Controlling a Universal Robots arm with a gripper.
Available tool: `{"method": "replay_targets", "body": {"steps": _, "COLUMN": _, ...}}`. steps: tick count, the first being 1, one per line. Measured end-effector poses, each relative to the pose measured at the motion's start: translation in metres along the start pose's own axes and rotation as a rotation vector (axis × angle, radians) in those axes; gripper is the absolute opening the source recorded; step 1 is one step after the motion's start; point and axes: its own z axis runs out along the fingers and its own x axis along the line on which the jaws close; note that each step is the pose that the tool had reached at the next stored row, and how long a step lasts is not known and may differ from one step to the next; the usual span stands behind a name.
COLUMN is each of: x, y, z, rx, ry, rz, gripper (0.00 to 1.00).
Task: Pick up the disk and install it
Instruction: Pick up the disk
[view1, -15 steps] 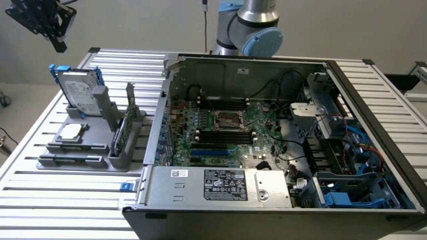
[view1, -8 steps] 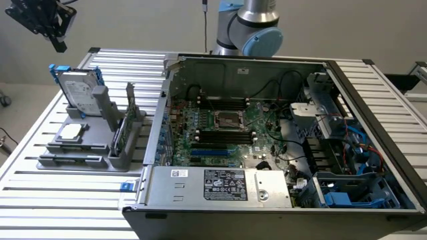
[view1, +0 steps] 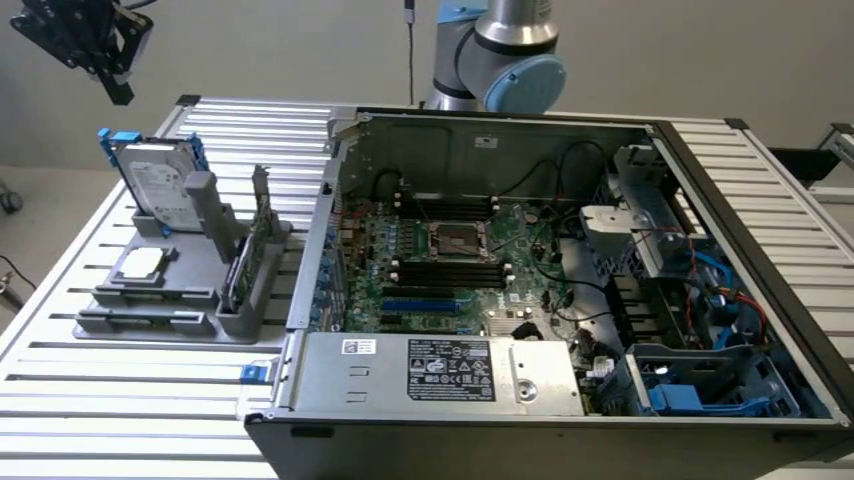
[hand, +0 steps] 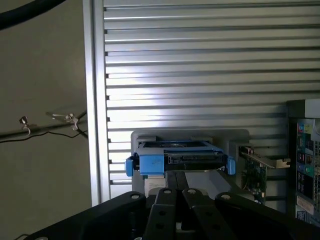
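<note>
The disk (view1: 160, 185) stands upright at the back of a grey holder (view1: 147, 322) on the exterior view's left. It is a silver drive with a white label in a blue carrier. My gripper (view1: 118, 92) hangs high above and a little left of it, shut and holding nothing. In the wrist view the disk's top edge (hand: 180, 159) with its blue tabs lies just beyond my gripper (hand: 178, 192), whose black fingers are pressed together.
The holder also carries a small silver chip (view1: 140, 265) and a thin green circuit card (view1: 250, 262). An open computer case (view1: 487, 125) fills the slatted metal table (view1: 107, 400), with blue drive bays (view1: 694, 392) at its near right corner. The arm's base (view1: 501, 60) stands behind.
</note>
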Motion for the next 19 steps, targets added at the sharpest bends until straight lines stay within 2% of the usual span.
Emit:
{"method": "replay_targets", "body": {"steps": 8, "x": 0.0017, "y": 0.0004, "z": 0.0000, "rx": 0.0000, "ry": 0.0004, "rz": -0.013, "gripper": 0.11}}
{"method": "replay_targets", "body": {"steps": 19, "x": 0.0019, "y": 0.0005, "z": 0.0001, "rx": -0.0006, "ry": 0.0063, "rz": -0.205, "gripper": 0.11}}
